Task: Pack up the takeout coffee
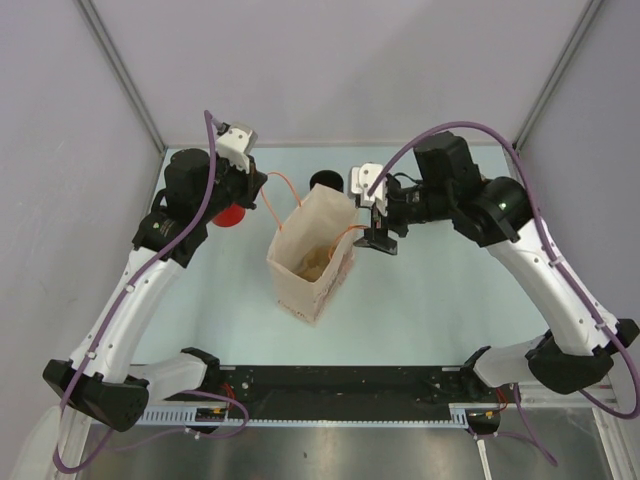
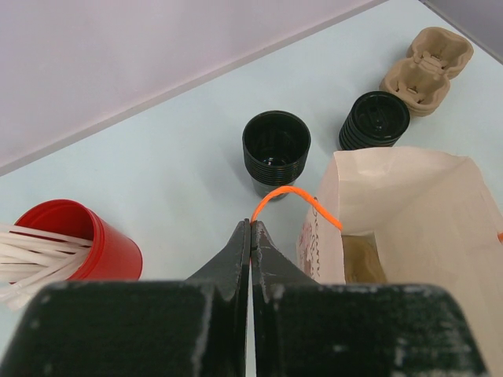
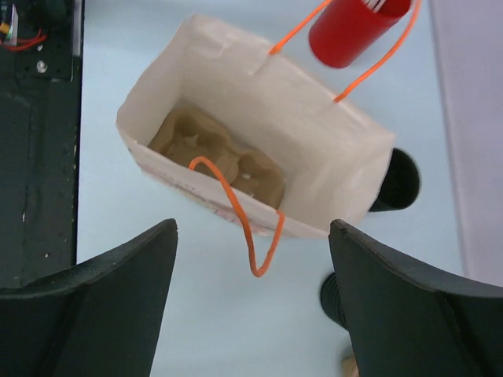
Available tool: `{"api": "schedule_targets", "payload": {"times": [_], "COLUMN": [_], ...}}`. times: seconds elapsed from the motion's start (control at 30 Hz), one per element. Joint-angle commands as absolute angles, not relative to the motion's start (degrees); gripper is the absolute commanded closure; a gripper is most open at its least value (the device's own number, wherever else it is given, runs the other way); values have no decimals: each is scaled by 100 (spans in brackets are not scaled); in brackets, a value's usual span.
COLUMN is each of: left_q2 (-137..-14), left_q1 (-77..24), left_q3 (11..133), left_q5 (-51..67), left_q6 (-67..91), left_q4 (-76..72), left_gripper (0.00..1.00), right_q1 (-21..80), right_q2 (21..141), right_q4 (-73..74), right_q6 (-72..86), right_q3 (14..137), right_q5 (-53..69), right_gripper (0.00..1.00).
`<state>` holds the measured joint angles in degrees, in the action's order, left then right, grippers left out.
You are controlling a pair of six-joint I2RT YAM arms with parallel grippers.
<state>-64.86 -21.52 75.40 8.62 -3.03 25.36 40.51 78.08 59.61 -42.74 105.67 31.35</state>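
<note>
Logging the bag-opening step: my left hand (image 2: 250,236) clamped on the orange handle (image 2: 295,196) of the paper bag (image 1: 305,265), right hand (image 3: 251,236) apart and empty above it, a stack of black cups (image 2: 276,149) upright on the desk (image 1: 450,300) just behind the bag; next, I reckon, the right hand must grasp it.

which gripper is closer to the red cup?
Left. The left gripper, shut on the orange handle, sits right beside the red cup. The right gripper hangs open on the other side of the bag, which stands between it and the cup.
</note>
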Motion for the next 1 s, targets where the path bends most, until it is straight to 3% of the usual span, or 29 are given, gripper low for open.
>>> {"api": "schedule_targets", "payload": {"times": [0.0,0.13,0.23,0.27,0.33,0.67,0.97], "left_q2": [-6416,-6399,-6416,-6442,-6512,-6882,-7303], "left_q1": [-2145,-2145,-2145,-2145,-2145,-2145,-2215], "left_q3": [7594,7594,7585,7594,7734,9052,8314], "left_q5": [809,800,800,791,809,1081,1266], "left_q6": [-369,-396,-457,-474,-606,-923,-958], "left_q4": [2356,2355,2355,2355,2425,2654,2706], "left_gripper": [99,99,99,100,100,100,100], "right_q1": [3982,3955,3938,3938,3937,3876,3972], "right_q2": [7831,7866,7954,7954,7972,7937,7664], "right_q4": [5810,5511,5335,5300,5291,5335,4835], "right_q6": [-4553,-4483,-4412,-4395,-4333,-3955,-4157], "right_q3": [10099,9879,9870,9888,10054,10960,9133], "right_q5": [3331,3287,3269,3261,3287,3480,3051], "right_gripper": [20,31,61,84,100,100,100]}}
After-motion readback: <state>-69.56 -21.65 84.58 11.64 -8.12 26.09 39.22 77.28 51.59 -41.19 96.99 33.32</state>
